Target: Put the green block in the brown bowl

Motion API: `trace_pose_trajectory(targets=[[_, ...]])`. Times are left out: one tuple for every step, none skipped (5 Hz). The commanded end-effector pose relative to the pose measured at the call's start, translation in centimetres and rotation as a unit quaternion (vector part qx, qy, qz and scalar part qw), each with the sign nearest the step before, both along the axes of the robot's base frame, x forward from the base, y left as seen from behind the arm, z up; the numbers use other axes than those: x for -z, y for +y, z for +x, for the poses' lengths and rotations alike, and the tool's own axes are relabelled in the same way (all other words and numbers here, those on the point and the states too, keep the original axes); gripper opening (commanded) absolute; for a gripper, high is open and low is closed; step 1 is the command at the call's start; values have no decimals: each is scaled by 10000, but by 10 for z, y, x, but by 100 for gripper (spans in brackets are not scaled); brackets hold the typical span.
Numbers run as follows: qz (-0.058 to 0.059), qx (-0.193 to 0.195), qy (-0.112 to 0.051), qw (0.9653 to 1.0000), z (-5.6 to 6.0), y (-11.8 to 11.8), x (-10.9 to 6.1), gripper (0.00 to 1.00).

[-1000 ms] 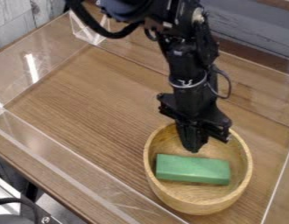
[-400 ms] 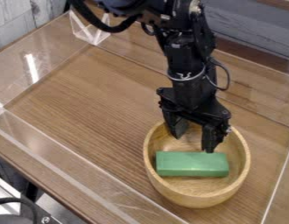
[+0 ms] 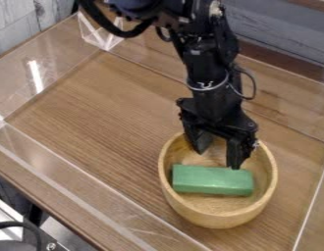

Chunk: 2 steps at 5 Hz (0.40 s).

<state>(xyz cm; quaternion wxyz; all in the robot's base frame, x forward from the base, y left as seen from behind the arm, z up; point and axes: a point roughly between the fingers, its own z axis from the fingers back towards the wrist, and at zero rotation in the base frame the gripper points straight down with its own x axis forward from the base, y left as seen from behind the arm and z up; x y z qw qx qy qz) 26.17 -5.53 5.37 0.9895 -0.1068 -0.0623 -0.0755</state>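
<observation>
Your tool (image 3: 215, 147) has spread open over the bowl (image 3: 186, 211), its two fingers now apart.

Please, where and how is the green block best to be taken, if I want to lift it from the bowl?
I would grip the green block at mid-length, from above, one finger on each long side. It lies flat and elongated, and the brown bowl's rim surrounds it, so a low sideways approach would probably hit the wall.
</observation>
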Motion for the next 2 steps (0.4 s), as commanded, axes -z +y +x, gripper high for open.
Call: trace_pose_trajectory(targets=[[-29, -53, -194, 9998, 9, 5, -3, 100], [-49, -61, -190, 9998, 9, 7, 1, 100]])
